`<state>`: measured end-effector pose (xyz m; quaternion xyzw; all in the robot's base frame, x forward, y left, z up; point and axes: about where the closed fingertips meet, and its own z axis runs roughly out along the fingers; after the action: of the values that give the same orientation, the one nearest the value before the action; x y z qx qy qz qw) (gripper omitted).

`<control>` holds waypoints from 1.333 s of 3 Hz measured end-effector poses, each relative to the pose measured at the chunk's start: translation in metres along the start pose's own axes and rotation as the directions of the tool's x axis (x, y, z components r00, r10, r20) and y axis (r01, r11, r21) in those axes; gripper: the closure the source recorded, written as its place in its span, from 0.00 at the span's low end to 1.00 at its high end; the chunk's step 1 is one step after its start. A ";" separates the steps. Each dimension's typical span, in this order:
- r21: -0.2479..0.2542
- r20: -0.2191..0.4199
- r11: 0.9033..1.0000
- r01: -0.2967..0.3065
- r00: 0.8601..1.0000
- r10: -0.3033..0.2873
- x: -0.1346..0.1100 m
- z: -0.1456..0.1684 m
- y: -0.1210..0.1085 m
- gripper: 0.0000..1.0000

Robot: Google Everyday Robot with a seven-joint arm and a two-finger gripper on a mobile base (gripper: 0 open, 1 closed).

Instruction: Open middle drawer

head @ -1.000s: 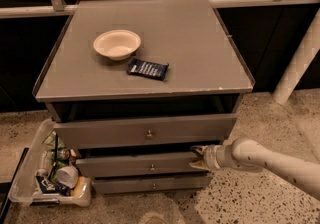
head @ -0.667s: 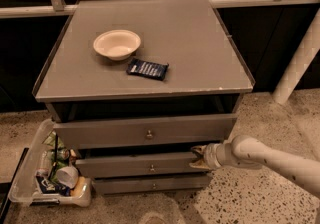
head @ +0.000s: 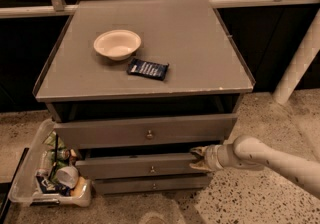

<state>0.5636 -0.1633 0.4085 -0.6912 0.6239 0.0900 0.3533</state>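
Observation:
The middle drawer [head: 125, 166] is the grey front of medium height in the grey cabinet, with a small round knob [head: 152, 169] at its centre. It stands slightly out from the cabinet, and a dark gap shows above it. My gripper [head: 195, 159] is at the right end of this drawer's front, at its upper edge, on the end of the white arm [head: 260, 155] that comes in from the right. The taller top drawer [head: 110, 132] above it is pulled out a little. The narrow bottom drawer [head: 125, 186] sits below.
A cream bowl [head: 117, 44] and a dark blue packet [head: 147, 68] lie on the cabinet top [head: 200, 43]. A clear bin [head: 25, 188] of cans and wrappers stands on the speckled floor at the cabinet's left. A white post [head: 300, 58] rises at the right.

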 end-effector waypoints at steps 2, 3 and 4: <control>0.000 0.000 1.000 0.000 1.000 0.000 0.000 0.000 0.000 0.35; -0.022 0.026 1.000 -0.018 0.999 0.019 0.009 0.005 0.013 0.12; -0.022 0.026 1.000 -0.018 0.999 0.019 0.008 0.003 0.012 0.13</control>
<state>0.5554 -0.1673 0.3976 -0.6878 0.6248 0.1089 0.3531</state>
